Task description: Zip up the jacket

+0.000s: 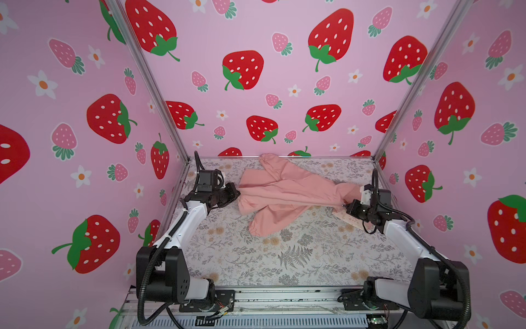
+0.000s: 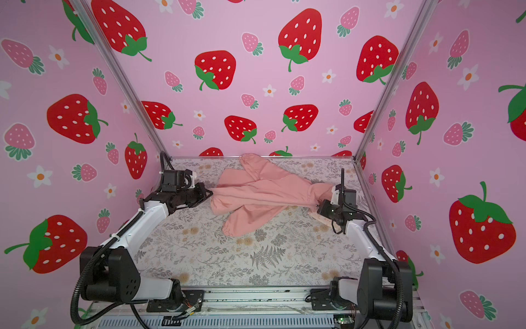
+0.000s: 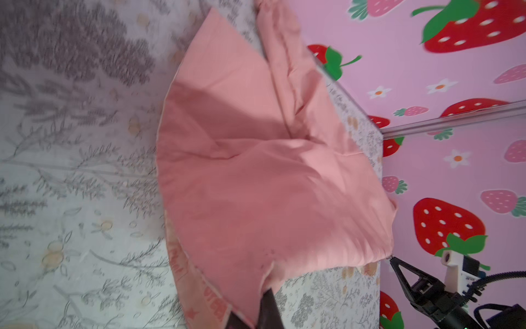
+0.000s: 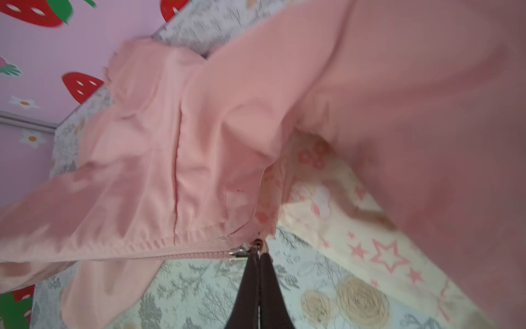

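The jacket (image 1: 287,190) lies crumpled across the far half of the bench (image 1: 256,256), stretched between the two arms. It looks light, limp and prone to bunching, so it likely needs tension for the teeth to run. The left end effector (image 1: 238,193) is clamped on the jacket's left edge and the right end effector (image 4: 258,253) is closed on the zipper pull (image 4: 258,243), just beside the metal slider (image 4: 238,254). Best holds, as judged: that small, probably slippery pull, plus the cloth near the zipper's base.
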Robot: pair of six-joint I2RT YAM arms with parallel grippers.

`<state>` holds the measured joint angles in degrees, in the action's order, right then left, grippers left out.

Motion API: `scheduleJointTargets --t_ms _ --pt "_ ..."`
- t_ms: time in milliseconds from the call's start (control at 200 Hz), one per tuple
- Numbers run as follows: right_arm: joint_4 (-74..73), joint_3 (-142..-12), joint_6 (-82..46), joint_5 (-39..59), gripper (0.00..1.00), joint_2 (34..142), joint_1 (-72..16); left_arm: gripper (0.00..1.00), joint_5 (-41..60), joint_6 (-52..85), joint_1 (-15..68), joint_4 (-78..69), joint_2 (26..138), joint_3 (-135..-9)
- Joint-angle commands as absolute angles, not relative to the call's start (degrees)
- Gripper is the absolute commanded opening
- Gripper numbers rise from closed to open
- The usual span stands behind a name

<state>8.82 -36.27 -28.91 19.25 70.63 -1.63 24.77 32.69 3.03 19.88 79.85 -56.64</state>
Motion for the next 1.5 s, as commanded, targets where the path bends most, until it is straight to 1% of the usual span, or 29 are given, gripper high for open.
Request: scheduleJointTargets --t_ms 0,45,55,70,110,155,160,165,170,175,180,190,220,240,355,520,615,645,655,665,725,835,870,940,1021,1156,1281,1401,1496 --pt "5.3 -32.4 -28.1 18.8 0.00 69.9 -0.7 0.00 21.5 30.8 1.6 18.4 79.5 -53.1" --pt "5.6 -32.0 -27.3 18.8 0.00 71.2 -0.7 0.03 21.2 30.7 1.5 19.2 80.8 -52.5" --pt "5.7 -32.0 -27.2 18.8 0.03 71.6 -0.7 0.04 21.1 30.8 1.4 19.5 81.3 -52.3" --pt "5.9 -32.1 -26.9 18.9 0.06 72.1 -0.7 0.11 21.0 30.9 1.4 19.8 81.9 -52.3" --pt "6.4 -32.7 -26.4 18.6 0.19 73.4 -0.7 0.24 21.2 31.3 1.2 20.1 83.0 -52.3" --pt "7.2 -33.9 -26.2 17.8 0.34 74.2 -0.7 0.33 21.5 31.6 1.2 19.8 83.6 -52.3" --pt "7.3 -34.0 -26.2 17.7 0.35 74.3 -0.7 0.36 21.5 31.7 1.2 19.7 83.6 -52.3" --pt "7.4 -34.2 -26.2 17.5 0.37 74.3 -0.7 0.43 21.5 31.7 1.2 19.7 83.6 -52.3" --pt "7.6 -34.3 -26.2 17.4 0.38 74.3 -0.7 0.55 21.5 31.8 1.2 19.6 83.5 -52.2" --pt "7.8 -34.5 -26.1 17.3 0.40 74.3 -0.7 0.61 21.5 31.8 1.2 19.6 83.5 -52.2" --pt "7.9 -34.7 -26.1 17.1 0.41 74.4 -0.7 0.70 21.6 31.8 1.2 19.5 83.4 -52.2" --pt "8.1 -35.0 -26.0 16.8 0.44 74.3 -0.7 0.80 21.5 32.0 1.2 19.4 83.3 -52.2" --pt "8.9 -36.1 -25.8 15.9 0.51 74.1 -0.7 0.93 21.1 32.2 1.2 19.4 82.4 -52.2" --pt "9.4 -36.9 -25.7 15.1 0.58 73.8 -0.7 1.00 20.6 32.2 1.2 19.6 81.6 -52.3" --pt "13.0 -41.5 -24.3 9.7 0.78 71.3 -0.7 0.99 18.2 31.1 1.2 22.3 76.0 -54.9" --pt "15.0 -46.9 -23.7 2.3 0.85 66.5 -0.7 0.99 16.0 27.3 1.2 24.1 68.5 -60.2" --pt "10.1 -46.2 -26.2 -3.6 0.87 60.9 -0.6 0.99 11.8 26.9 1.3 20.7 64.2 -60.8" --pt "6.7 -45.3 -25.8 -4.7 0.90 58.8 -0.7 0.99 10.3 26.5 1.3 18.5 62.6 -60.3" --pt "5.3 -44.8 -25.6 -4.4 0.96 58.0 -0.7 0.99 9.8 26.2 1.3 17.7 62.1 -60.1" --pt "4.2 -44.4 -25.2 -4.2 1.00 57.3 -0.7 0.99 9.5 25.9 1.3 17.1 61.5 -59.8" --pt "-1.8 -42.1 -24.9 -6.4 0.99 53.3 -0.7 0.99 9.3 22.1 1.3 9.7 58.8 -57.2" --pt "-15.1 -33.5 -29.4 -16.1 0.99 44.7 -0.7 0.99 9.5 19.8 1.3 -7.6 54.3 -47.4" --pt "-19.7 -31.5 -25.5 -15.6 0.99 42.6 -0.7 0.99 8.2 20.1 1.3 -12.6 53.4 -44.0" --pt "-27.6 -28.0 -19.6 -12.5 0.99 40.2 -0.7 0.99 -0.9 21.8 1.3 -15.5 52.4 -41.0" --pt "-28.3 -27.9 -20.0 -15.8 0.99 42.5 -0.6 0.99 -5.8 18.5 1.3 -15.3 53.9 -39.2" --pt "-29.6 -25.8 -17.5 -20.9 0.99 51.5 -0.7 0.99 -11.7 12.7 1.2 -18.2 59.8 -34.1" --pt "-39.7 -17.7 -14.4 -25.6 0.99 60.2 -1.7 0.99 -16.2 8.9 1.3 -23.8 67.9 -30.1" --pt "-51.7 -11.3 -11.2 -28.0 0.99 67.0 -4.8 0.99 -15.5 5.8 1.4 -31.4 75.0 -27.4" --pt "-60.7 -10.1 -9.2 -29.4 0.99 73.2 -7.9 0.99 -14.8 5.2 1.0 -36.3 80.0 -26.5"
